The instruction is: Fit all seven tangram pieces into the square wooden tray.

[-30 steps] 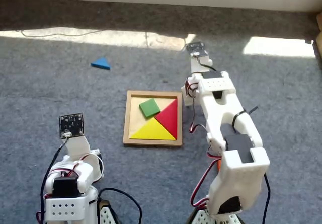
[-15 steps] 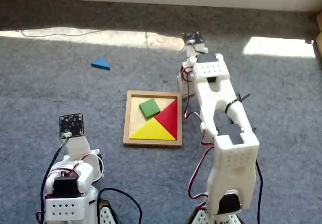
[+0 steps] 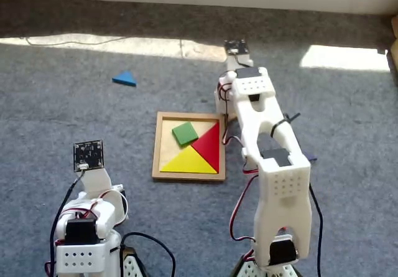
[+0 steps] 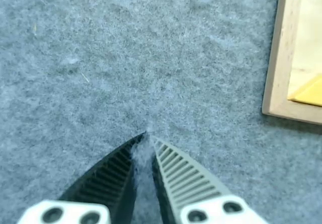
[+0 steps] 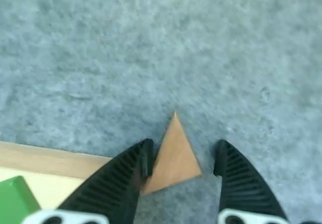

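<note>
Right hand (image 5: pixel 184 146) farther forward, astride one orange triangle (image 5: pixel 173 158); three pieces (image 3: pixel 185 133) in tray (image 3: pixel 188 114).

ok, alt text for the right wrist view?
The right gripper, open, straddles a small orange triangle lying on grey carpet. Beside it are the rim of the wooden tray and a green piece inside it.

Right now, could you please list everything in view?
Square wooden tray: one, pale, mid-carpet.
Green square piece: one, in tray.
Red triangle piece: one, in tray.
Yellow triangle piece: one, in tray.
Blue triangle piece: one, carpet, far from tray.
Tan triangle piece: one, carpet, beside tray.
Grey carpet: one, underneath.
Left hand: one, black-grey, shut, over bare carpet.
Right hand: one, black, open around tan triangle.
</note>
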Available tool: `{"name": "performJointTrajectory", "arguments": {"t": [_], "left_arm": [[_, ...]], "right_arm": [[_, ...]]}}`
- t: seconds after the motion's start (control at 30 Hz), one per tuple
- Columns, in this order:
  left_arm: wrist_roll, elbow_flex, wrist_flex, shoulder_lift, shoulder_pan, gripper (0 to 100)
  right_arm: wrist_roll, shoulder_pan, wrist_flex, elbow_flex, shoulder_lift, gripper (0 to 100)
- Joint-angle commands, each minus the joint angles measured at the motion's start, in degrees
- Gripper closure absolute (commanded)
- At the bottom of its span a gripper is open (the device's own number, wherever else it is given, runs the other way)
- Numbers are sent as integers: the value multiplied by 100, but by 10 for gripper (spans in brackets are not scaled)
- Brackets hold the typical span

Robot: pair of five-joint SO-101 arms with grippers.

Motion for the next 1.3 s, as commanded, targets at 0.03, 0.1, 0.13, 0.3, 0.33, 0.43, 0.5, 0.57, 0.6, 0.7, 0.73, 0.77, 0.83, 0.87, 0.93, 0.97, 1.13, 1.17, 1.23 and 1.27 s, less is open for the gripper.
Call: {"name": "performJointTrajectory", "arguments": {"t": [0.03,0.1,0.13,0.3,0.33,0.43,0.5,0.57,0.6,0.7,0.73,0.77,0.83,0.87,0.93,0.97,1.13,1.17,1.23,1.27], "left_arm": [[-44,110,26,-92,75,995],[-44,110,26,-92,75,995],[-44,110,26,-92,75,995],[-44,110,26,-92,75,995],[-44,110,26,-92,75,995],[-44,110,26,-92,75,995],[-44,110,26,-92,75,995],[-44,110,26,-92,75,995],[-44,110,26,-92,75,995],[-44,110,26,-92,75,995],[-44,110,26,-92,75,995],[-44,110,26,-92,75,995],[-44,110,26,-92,75,995],[-44,110,26,-92,75,995],[-44,110,26,-92,75,995],[-44,110,26,-92,75,995],[-44,110,26,-92,75,995],[-44,110,26,-92,75,995],[-44,110,26,-92,75,995],[-44,110,26,-92,75,995]], "right_arm": [[-62,180,-84,-171,22,819],[-62,242,-84,-171,31,867],[-53,259,-84,-163,40,889],[308,347,-75,-136,4,918],[316,365,4,-163,4,918],[343,418,321,-198,-40,918],[343,444,400,-268,-251,918],[343,462,409,-251,-549,918],[352,462,409,-251,-734,918],[352,426,497,-48,-1130,918],[352,426,497,22,-1226,918],[352,426,488,127,-1314,916],[299,426,497,295,-1437,910],[290,426,523,382,-1481,895],[-53,426,532,602,-1516,836],[-299,435,532,699,-1534,802],[-668,347,479,1033,-1534,749],[-668,330,479,1042,-1525,749],[-668,242,444,1068,-1516,749],[-677,207,338,1112,-1516,749]]}}
